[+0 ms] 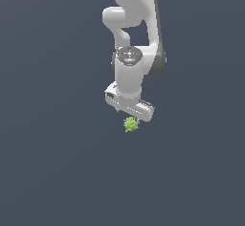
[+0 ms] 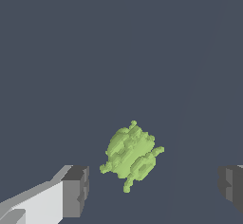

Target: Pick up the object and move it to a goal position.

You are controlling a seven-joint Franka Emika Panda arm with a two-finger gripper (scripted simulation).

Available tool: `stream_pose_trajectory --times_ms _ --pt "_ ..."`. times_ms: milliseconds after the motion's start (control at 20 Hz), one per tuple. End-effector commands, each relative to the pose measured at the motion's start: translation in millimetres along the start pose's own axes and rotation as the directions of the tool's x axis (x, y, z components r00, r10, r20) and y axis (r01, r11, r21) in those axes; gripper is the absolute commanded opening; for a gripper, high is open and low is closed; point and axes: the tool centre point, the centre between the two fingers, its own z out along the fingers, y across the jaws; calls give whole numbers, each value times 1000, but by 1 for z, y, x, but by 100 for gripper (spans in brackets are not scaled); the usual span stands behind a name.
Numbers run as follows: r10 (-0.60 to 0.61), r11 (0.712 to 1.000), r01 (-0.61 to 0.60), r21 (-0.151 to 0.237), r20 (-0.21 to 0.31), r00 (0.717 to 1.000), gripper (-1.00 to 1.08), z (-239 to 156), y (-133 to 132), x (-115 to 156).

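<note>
Now the white robot arm (image 1: pixel 136 38) is hanging over a plain dark grey surface (image 1: pixel 52 172). Its jaws are pointing down and standing wide open, and they are holding nothing. The gripper (image 2: pixel 154 185) is sitting just above the object (image 1: pixel 130 123), a tiny yellow-green bumpy ball with little spikes sticking out. In the wrist view the ball (image 2: pixel 130 154) is lying on the surface between the two dark fingertips (image 2: pixel 76 190), with a gap on each side. It is sitting closer to one fingertip than the other.

I think things could go wrong when the jaws are closing. The ball is small and bumpy, so one fingertip might be touching it first and pushing it sideways. The spikes could also make it roll or pop out. If the arm is not going low enough, the jaws might close on air.

I cannot see any writing, brand or label anywhere.
</note>
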Motion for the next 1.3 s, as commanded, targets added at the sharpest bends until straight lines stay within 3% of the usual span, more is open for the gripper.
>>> stream_pose_trajectory --times_ms 0,500,1250 --pt "65 998 -65 -2 1 998 100 5 -1 -2" --pt "314 949 -314 -10 0 950 100 25 -5 -11" --pt "596 802 -596 -20 -11 803 100 48 -8 -22"
